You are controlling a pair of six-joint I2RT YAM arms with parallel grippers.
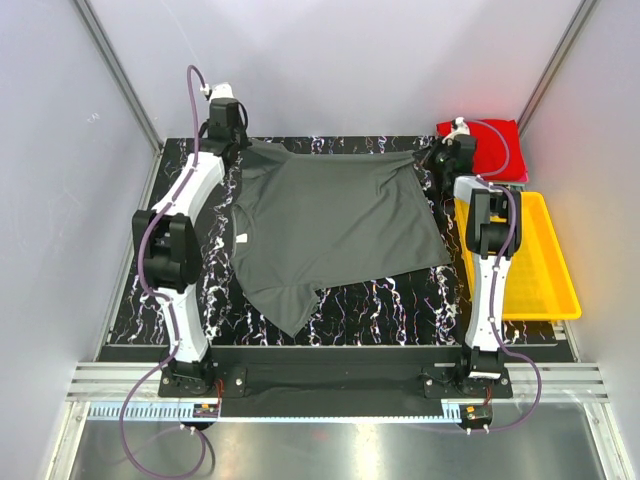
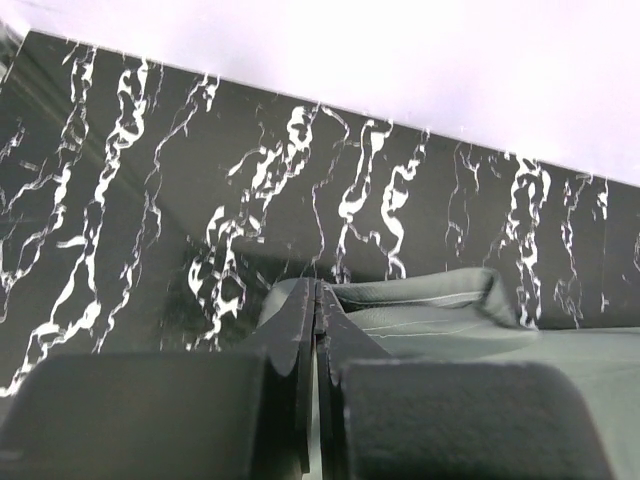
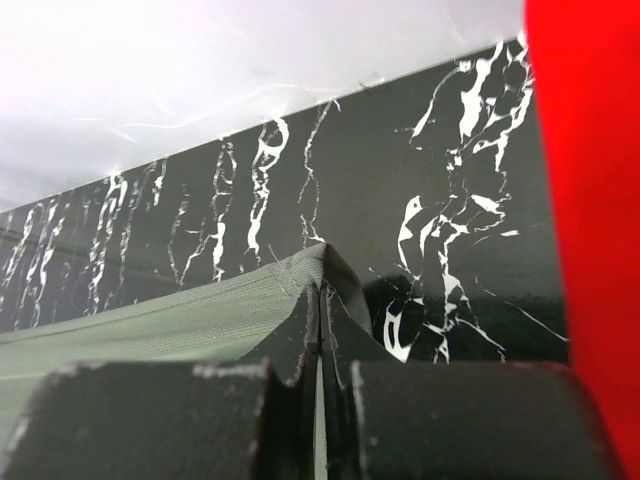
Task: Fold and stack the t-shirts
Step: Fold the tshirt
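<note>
**Grey t-shirt pinched at both far corners, body spread flat**

Top view: the grey t-shirt (image 1: 330,225) lies spread mid-table on the black marbled table (image 1: 390,310), btw the two arms. Its far edge runs from the left gripper (image 1: 238,140) across to the right gripper (image 1: 434,158). The near part is slack, w/ one sleeve trailing toward near-left. The red t-shirt (image 1: 492,138), folded square, sits at the far-right corner just behind the right gripper. The yellow tray (image 1: 548,290) runs along the right side. Jaw state can't be read from up here.

Left wrist: the left gripper (image 2: 317,292) has its jaws pressed together, no gap, w/ the grey t-shirt (image 2: 430,310) caught at the tips. The hem rolls into a soft ridge just right of the fingers. The table (image 2: 200,180) shows beyond.

Right wrist: the right gripper (image 3: 320,292) is likewise clamped. A corner of the grey t-shirt (image 3: 200,320) peaks up right at the tips and drapes away to the left. The red t-shirt (image 3: 585,200) is close on the right, apart from the grip.

Handling, my read: thin, light, limp knit w/ no stiffness, so it sags and creases wherever it isn't held. It will likely drag on the table rather than slide clean. Best holds are hems and corners, two pts at once, keeping the edge stretched. A one-layer pinch could slip, so grab the doubled hem.
</note>
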